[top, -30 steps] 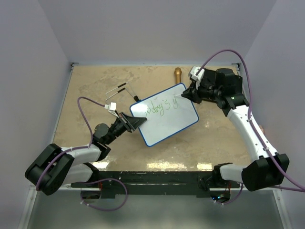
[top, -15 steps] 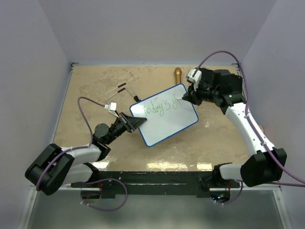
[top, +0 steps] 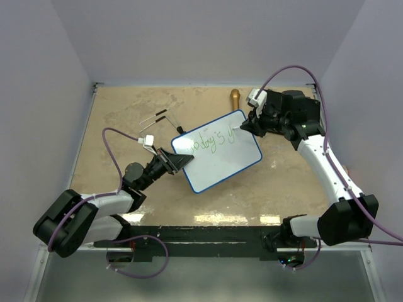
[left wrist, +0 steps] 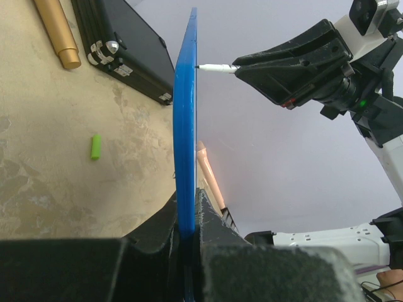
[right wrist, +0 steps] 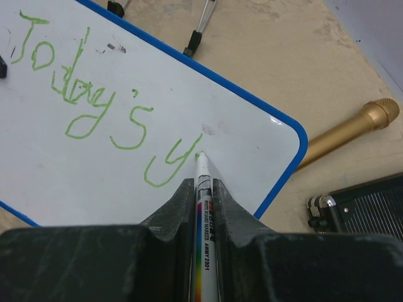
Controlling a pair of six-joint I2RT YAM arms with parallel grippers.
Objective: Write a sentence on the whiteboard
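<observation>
The whiteboard [top: 220, 154] is held tilted in the air over mid-table, white with a blue rim, with green writing "Today's y" on it [right wrist: 126, 126]. My left gripper [top: 178, 161] is shut on the board's left edge; in the left wrist view the rim [left wrist: 185, 126] shows edge-on between the fingers. My right gripper [top: 247, 124] is shut on a white marker [right wrist: 204, 207] whose tip touches the board just right of the "y". The marker tip also shows in the left wrist view [left wrist: 214, 68].
A gold microphone [top: 234, 98] lies behind the board, also in the right wrist view [right wrist: 352, 129]. A black case [left wrist: 126, 44] lies near it. Thin metal rods with black tips [top: 157, 119] lie at the back left. A small green cap [left wrist: 96, 146] lies on the table.
The right gripper has shifted slightly along the board's upper right while the marker stays at the "y". The left arm and board have not moved.
</observation>
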